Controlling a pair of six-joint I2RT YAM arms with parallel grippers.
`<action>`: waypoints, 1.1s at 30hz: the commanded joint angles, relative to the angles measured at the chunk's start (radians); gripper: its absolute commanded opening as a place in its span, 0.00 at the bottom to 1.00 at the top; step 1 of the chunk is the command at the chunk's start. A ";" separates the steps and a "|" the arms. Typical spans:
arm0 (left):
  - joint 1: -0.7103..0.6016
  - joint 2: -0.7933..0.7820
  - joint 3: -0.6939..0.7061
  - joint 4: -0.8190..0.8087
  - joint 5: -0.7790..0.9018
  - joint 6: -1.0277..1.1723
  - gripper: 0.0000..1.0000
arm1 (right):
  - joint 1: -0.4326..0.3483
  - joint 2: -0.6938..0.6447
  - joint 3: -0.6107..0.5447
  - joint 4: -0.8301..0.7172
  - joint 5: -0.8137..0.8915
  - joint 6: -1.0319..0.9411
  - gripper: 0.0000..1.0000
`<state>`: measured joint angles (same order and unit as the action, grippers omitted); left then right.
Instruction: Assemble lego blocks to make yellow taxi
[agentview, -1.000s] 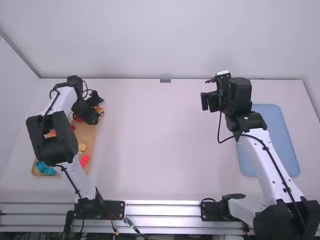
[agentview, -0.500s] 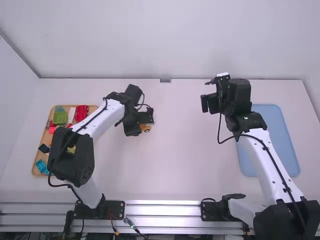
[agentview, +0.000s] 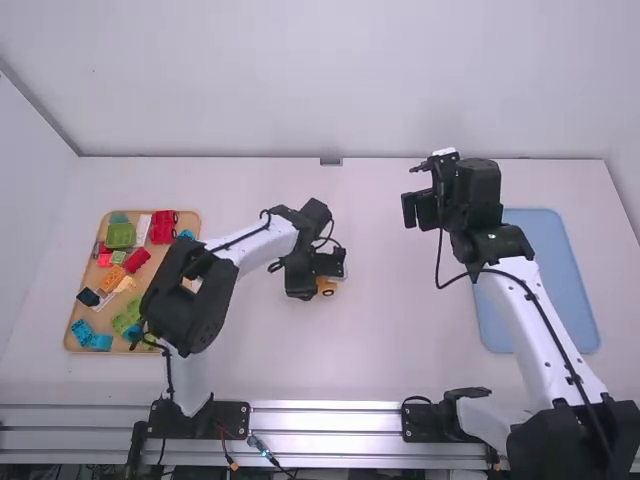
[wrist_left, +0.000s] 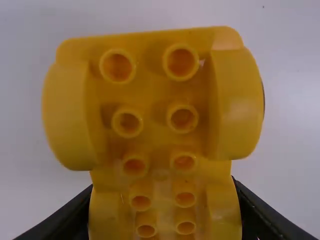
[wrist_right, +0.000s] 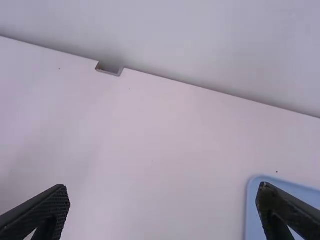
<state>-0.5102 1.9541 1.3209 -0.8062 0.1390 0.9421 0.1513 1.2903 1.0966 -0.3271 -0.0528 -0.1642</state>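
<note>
- State of grip: the left claw (agentview: 335, 268) is closed against both flanks of a yellow plastic car base block (wrist_left: 160, 145) with rounded wheel arches.
- Position of workpiece: the base is near the middle of the table (agentview: 420, 330). Contact with the surface cannot be confirmed.
- Reason for grip: clamping one end by the flanks presumably leaves the other end accessible for seating.
- The right claw (wrist_right: 162, 195) is wide apart and empty, far from the workpiece, probably on standby to steady the base or add a part.
- Parts stock: a wooden tray (agentview: 160, 258) at the table's left edge bears loose blocks, including a green square block (agentview: 121, 236) and a red block (agentview: 162, 227). Grouping them there likely reserves the middle for assembly.
- A pale blue tray (agentview: 550, 270) lies towards the right edge, possibly for the finished taxi.
- View data: the left wrist view gives the base's top, with its paired hollow studs. The high view gives its location and a round wheel at its side.
- Next operation, as judged: set the base down level, studs upward, before adding parts.
</note>
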 joint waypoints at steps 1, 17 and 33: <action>-0.024 0.027 -0.007 0.003 0.021 -0.018 0.45 | -0.001 0.006 0.035 -0.002 -0.002 0.003 0.99; -0.073 0.040 -0.069 0.088 -0.025 -0.063 0.43 | -0.003 0.006 0.035 -0.003 -0.002 0.003 0.99; -0.072 0.039 -0.048 0.045 -0.049 -0.063 0.99 | 0.001 0.006 0.035 -0.004 -0.002 0.003 1.00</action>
<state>-0.5789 1.9881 1.2530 -0.7334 0.0921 0.8795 0.1505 1.2903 1.0966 -0.3317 -0.0528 -0.1650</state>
